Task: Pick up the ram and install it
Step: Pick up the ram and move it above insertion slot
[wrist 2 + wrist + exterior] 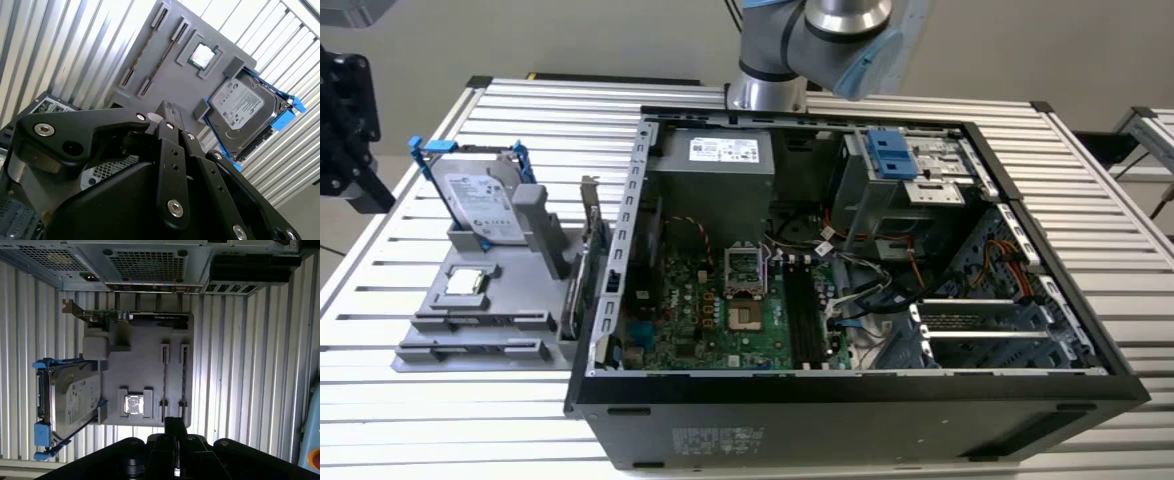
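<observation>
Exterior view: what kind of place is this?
Probably a robotics lab bench for computer assembly: an open computer case lies on a slatted metal table, a grey fixture beside it holds a hard drive, and a robot arm stands behind.

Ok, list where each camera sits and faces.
Exterior view: off the arm, high, looking down into the open case; arm shows beyond it.
First wrist view: on the wrist, squarely facing the grey holder; jaws point at it.
Second wrist view: on the wrist, slanted past the jaws at the same holder.
Both share ram, hard drive.
</observation>
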Motion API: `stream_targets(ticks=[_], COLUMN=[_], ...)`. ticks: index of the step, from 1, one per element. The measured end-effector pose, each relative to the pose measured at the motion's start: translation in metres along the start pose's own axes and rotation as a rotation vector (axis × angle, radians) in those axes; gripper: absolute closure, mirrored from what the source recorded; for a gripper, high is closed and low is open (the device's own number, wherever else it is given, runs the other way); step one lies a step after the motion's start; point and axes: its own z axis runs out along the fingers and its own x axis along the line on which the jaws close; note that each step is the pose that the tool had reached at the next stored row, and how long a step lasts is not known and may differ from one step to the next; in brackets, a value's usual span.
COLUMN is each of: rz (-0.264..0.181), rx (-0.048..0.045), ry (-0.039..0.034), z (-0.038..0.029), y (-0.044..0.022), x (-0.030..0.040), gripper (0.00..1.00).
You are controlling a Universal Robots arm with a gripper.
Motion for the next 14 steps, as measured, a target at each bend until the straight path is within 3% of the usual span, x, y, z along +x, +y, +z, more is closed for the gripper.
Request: stream_targets(ticks=[7, 14], rz=[0.049, 0.058], rx=[-0.0006, -0.0009], ry=[-0.0001, -0.0002], z=[0.0000, 0.0000], y=[-0.0003, -0.0004], x=[0.0000, 0.0000], gripper=[1.00, 1.00])
